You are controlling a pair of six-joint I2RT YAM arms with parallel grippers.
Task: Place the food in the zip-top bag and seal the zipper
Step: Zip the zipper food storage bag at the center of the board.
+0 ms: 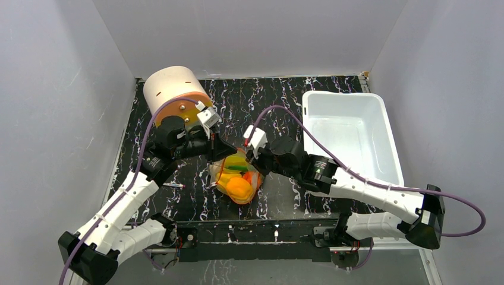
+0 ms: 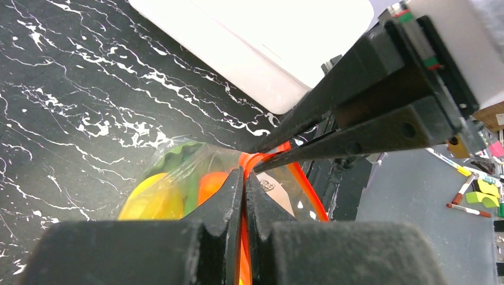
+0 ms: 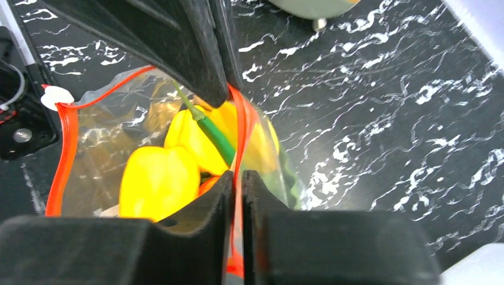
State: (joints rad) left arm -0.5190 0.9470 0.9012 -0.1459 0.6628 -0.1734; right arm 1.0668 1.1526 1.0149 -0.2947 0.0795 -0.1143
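The clear zip-top bag (image 1: 239,178) lies at the middle front of the table with food inside: yellow peppers (image 3: 159,178), an orange-red fruit (image 2: 209,184) and a green pod (image 2: 172,159). Its red-orange zipper (image 2: 245,161) runs along the mouth. My left gripper (image 1: 230,151) is shut on the zipper strip; in the left wrist view the strip passes between its fingertips (image 2: 245,178). My right gripper (image 1: 254,159) is shut on the same strip (image 3: 238,127) close beside it, fingertips (image 3: 236,176) nearly meeting the left ones. Part of the mouth (image 3: 65,154) still gapes at the near side.
A white rectangular tub (image 1: 350,133) stands at the back right. A tan cylinder (image 1: 175,95) on its side lies at the back left. A small pen-like item (image 1: 173,186) lies left of the bag. Grey walls enclose the table.
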